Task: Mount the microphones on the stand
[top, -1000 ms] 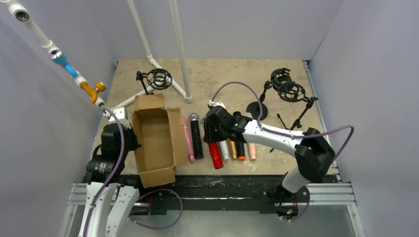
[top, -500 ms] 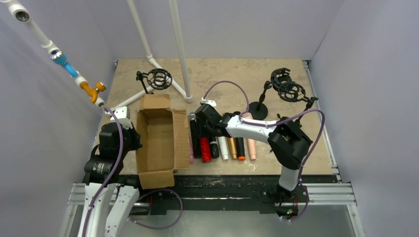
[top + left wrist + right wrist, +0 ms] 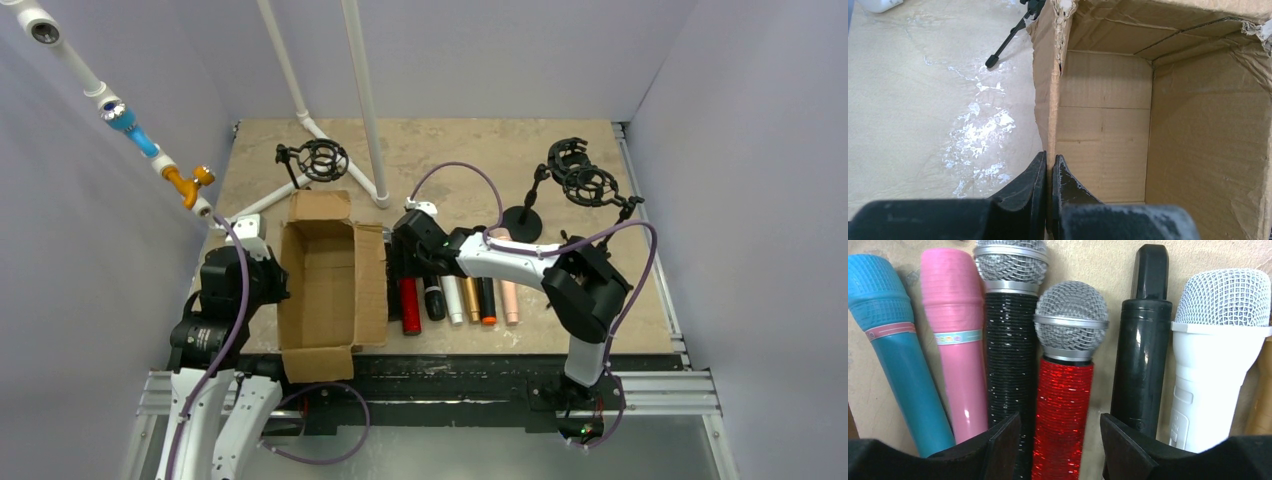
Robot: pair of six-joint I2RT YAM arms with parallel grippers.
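Top view: microphones [image 3: 455,298] lie in a row on the bench [image 3: 450,160], just right of the cardboard box [image 3: 325,285]; right fingers [image 3: 404,263] are over the row.
Left wrist: left fingers [image 3: 272,278] pinched tight on the box's left wall.
Right wrist: fingers apart, straddling the red glitter microphone [image 3: 1062,410], gripping nothing.
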